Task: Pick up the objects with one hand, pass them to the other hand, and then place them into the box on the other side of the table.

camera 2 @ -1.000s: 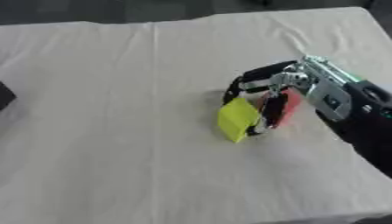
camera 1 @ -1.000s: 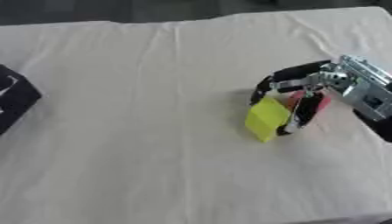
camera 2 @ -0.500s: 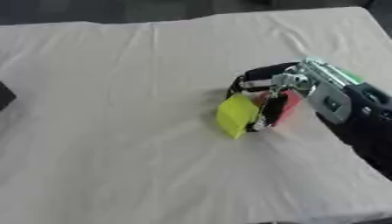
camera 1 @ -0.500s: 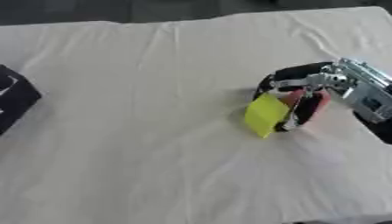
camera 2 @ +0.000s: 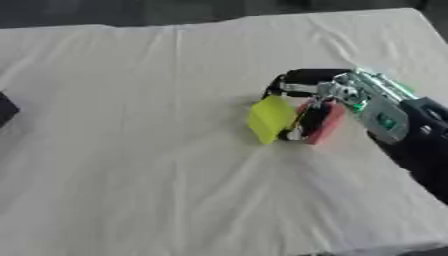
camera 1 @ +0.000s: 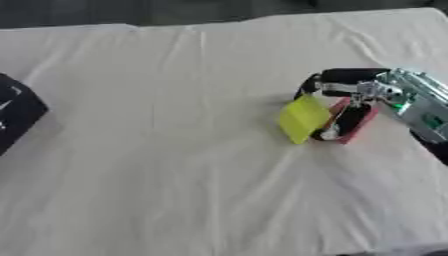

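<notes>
My right hand [camera 1: 360, 89] comes in from the right edge, its fingers curled round a chunky yellow block [camera 1: 303, 119] that tilts just above the white cloth. A red piece [camera 1: 360, 125] shows close behind the yellow one, under the same fingers; whether it is held or lies on the cloth I cannot tell. The black box [camera 1: 14, 113] sits at the far left edge, only partly in view. My left hand shows in no view.
A creased white cloth [camera 1: 175, 165] covers the table. Its far edge runs along the top of the view, with dark floor beyond it. A broad stretch of cloth lies between the hand and the box.
The right hand has shifted slightly toward the far side, carrying the yellow object with it. The box has not moved.
</notes>
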### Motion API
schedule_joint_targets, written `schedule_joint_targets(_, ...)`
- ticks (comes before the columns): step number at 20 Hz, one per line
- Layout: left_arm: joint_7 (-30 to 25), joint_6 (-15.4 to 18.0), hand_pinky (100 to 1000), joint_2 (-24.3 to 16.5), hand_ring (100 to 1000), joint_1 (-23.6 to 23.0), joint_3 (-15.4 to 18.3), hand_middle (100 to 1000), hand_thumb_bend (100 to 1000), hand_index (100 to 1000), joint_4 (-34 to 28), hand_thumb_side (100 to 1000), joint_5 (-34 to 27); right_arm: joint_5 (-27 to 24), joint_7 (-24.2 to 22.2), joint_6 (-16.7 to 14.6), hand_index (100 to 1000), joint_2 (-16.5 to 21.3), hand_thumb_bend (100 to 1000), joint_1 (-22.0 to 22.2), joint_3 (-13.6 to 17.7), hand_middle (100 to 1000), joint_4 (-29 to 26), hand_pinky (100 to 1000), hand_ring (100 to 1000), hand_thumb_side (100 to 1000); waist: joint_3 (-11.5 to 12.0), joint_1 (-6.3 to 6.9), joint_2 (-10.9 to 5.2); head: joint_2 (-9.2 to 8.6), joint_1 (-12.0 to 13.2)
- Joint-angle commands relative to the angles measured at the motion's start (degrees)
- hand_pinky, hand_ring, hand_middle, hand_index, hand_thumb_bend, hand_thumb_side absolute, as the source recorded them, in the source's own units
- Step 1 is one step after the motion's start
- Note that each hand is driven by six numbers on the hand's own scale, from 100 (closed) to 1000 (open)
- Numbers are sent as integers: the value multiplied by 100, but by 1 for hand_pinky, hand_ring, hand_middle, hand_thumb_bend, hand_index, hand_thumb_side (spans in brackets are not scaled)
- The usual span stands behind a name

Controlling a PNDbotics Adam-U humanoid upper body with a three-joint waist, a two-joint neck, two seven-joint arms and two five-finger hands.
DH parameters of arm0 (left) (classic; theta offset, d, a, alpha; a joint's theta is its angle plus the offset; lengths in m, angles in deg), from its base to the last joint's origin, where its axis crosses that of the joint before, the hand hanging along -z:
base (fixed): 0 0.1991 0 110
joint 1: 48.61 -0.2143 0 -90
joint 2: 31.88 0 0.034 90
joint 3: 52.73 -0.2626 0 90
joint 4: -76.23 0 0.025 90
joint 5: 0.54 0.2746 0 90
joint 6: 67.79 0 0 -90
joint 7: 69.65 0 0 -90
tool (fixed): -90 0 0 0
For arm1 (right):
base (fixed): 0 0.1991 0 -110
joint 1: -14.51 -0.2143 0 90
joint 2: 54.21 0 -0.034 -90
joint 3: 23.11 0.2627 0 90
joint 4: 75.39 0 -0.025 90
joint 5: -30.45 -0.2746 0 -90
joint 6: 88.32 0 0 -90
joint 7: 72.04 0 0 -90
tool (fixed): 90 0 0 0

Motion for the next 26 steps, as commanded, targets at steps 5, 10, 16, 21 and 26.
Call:
schedule_joint_targets(5,-5,-8,834,-185,936,20,28,901,100,756,-104,842,43,-211,43,150,671,459,368,-51,190,618,-280,883,783,100,-8,-19,-148,-68,51)
schedule_joint_targets(10,-15,12,834,-224,938,91,26,902,100,758,-153,813,82,-651,594,845,640,442,354,20,752,587,-461,795,732,100,-35,0,-176,-117,90)
schedule_joint_targets(16,-131,50,831,-431,938,372,15,900,100,758,-390,749,157,-821,1334,1594,630,-127,308,-91,976,577,-659,725,689,100,-44,56,-254,-117,78)
schedule_joint_targets(21,-299,-85,830,-710,938,630,-53,894,100,760,-572,723,228,-652,1620,1794,628,-715,243,-124,1067,576,-620,692,673,100,-58,95,-293,-122,97)
schedule_joint_targets(26,-640,-252,829,-1069,936,1055,-235,893,100,771,-773,670,401,-456,1931,1955,617,-1308,157,-159,1060,566,-430,652,654,100,-66,122,-337,-88,111)
